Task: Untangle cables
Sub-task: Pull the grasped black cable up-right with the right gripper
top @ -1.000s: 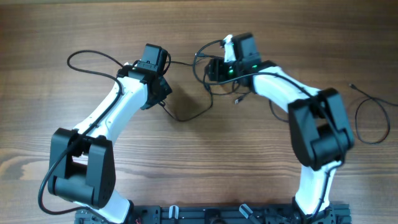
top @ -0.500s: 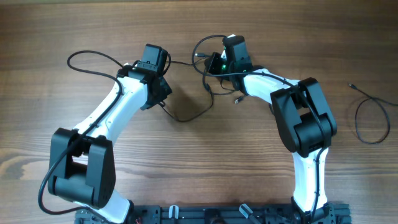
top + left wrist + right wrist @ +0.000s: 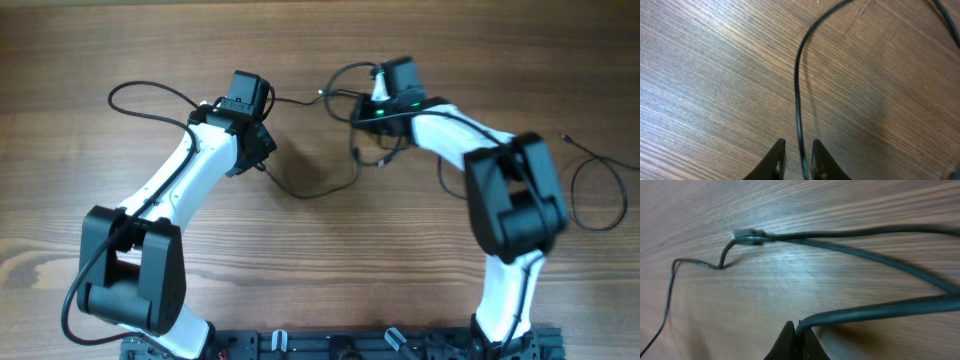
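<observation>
Cables [image 3: 310, 195] bunched mid-worktop [image 3: 320, 280] toward the far edge, one loop apart near the right edge. Right gripper [image 3: 796, 337] clamped on a strand. Left gripper [image 3: 797, 160] narrow, strand running between its fingers; can't tell if pinched.

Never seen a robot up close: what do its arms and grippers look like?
The left arm and right arm: white links, bulky black joints, a green light on the right. The left gripper and right gripper: two dark tapered fingers each.
</observation>
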### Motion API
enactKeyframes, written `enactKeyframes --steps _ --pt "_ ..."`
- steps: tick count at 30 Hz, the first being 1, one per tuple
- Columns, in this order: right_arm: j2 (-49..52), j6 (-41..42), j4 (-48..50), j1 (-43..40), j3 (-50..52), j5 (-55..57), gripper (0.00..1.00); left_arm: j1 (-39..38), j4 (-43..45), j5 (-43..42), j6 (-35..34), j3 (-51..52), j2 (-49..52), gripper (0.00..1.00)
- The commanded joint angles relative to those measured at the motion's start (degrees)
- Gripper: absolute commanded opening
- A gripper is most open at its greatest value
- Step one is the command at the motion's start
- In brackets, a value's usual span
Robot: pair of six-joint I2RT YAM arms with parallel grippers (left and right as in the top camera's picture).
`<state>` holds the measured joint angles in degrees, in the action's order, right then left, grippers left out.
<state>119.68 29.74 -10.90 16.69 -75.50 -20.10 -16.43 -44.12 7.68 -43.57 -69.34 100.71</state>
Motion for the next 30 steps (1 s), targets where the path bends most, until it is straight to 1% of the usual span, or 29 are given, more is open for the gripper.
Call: enactKeyframes --steps 1,5,7,9,10,12,13,14,17,18,19,20,21,22,23,24,25,26,27,28,30 --pt "-15.08 -5.84 -1.66 -7.08 -0.13 -4.22 0.04 -0.24 0.17 0.76 0.50 0.13 -0.09 0.18" --pt "-25.64 -5.77 -2.08 -17.16 -0.13 -13.70 0.04 -0.24 0.20 0.79 0.50 0.13 -0.09 0.18" --pt "-28.98 -5.77 -4.02 -22.71 -0.13 -11.91 0.05 -0.24 0.15 1.01 0.52 0.13 -0.09 0.17" --pt "-29.62 -5.77 -7.41 -27.56 -0.13 -8.33 0.04 -0.24 -0.37 2.75 0.57 0.13 -0.09 0.15" --pt "-29.55 -5.75 -8.96 -28.72 -0.13 -7.80 0.04 -0.24 -0.76 4.04 0.55 0.13 -0.09 0.15" --pt "-29.14 -6.03 -15.89 -31.28 -0.13 -8.11 0.04 -0.22 -1.40 6.84 0.55 0.13 -0.09 0.13" --pt "-29.14 -8.28 -18.05 -31.34 -0.07 -7.39 0.04 -0.20 -1.14 6.95 0.50 0.13 -0.09 0.13" --pt "-29.14 -10.78 -20.04 -31.06 0.11 -2.62 0.04 -0.20 -0.35 6.51 0.46 0.13 -0.09 0.14" --pt "-28.35 -10.08 -22.80 -30.29 0.26 16.74 0.04 -0.20 1.84 1.36 -0.57 0.13 -0.09 0.15" --pt "-27.56 -10.10 -23.78 -30.25 0.26 20.65 0.04 -0.20 2.80 -2.01 -0.57 0.13 -0.09 0.19" --pt "-26.14 -10.08 -24.98 -30.25 0.26 21.38 0.04 -0.24 3.96 -6.73 -0.57 0.13 -0.09 0.28" --pt "-25.03 -10.05 -25.81 -30.25 0.26 21.07 0.04 -0.33 5.53 -12.41 -0.57 0.13 -0.09 0.44" --pt "-23.87 -10.08 -26.38 -30.23 0.26 20.57 0.04 -0.55 6.78 -16.44 -0.57 0.13 -0.09 0.66" --pt "-22.21 -10.05 -27.19 -30.25 0.26 19.50 0.04 -1.20 8.31 -20.02 -0.57 0.13 -0.09 1.00" --pt "-21.03 -10.05 -27.56 -30.25 0.26 18.43 0.04 -1.97 9.20 -21.38 -0.61 0.13 -0.09 1.00" --pt "-19.93 -10.05 -27.76 -30.23 0.26 17.11 0.04 -2.91 9.68 -22.34 -2.12 0.13 -0.09 1.00" --pt "-18.86 -10.08 -27.76 -30.14 0.26 15.72 0.04 -3.87 9.62 -22.99 -5.99 0.13 -0.09 1.00" --pt "-17.97 -10.08 -27.76 -30.03 0.26 14.45 0.04 -5.11 9.62 -23.12 -11.58 0.13 -0.04 1.00" --pt "-17.46 -10.08 -27.78 -29.92 0.26 13.44 0.04 -5.77 9.77 -23.08 -14.23 0.13 0.13 1.00" --pt "-16.85 -10.08 -27.93 -29.75 0.28 12.48 0.04 -7.39 10.91 -23.06 -20.31 0.13 0.76 1.00" --pt "-16.59 -10.08 -27.96 -29.16 0.37 12.33 0.04 -9.92 13.90 -23.08 -27.28 0.13 3.06 1.00"
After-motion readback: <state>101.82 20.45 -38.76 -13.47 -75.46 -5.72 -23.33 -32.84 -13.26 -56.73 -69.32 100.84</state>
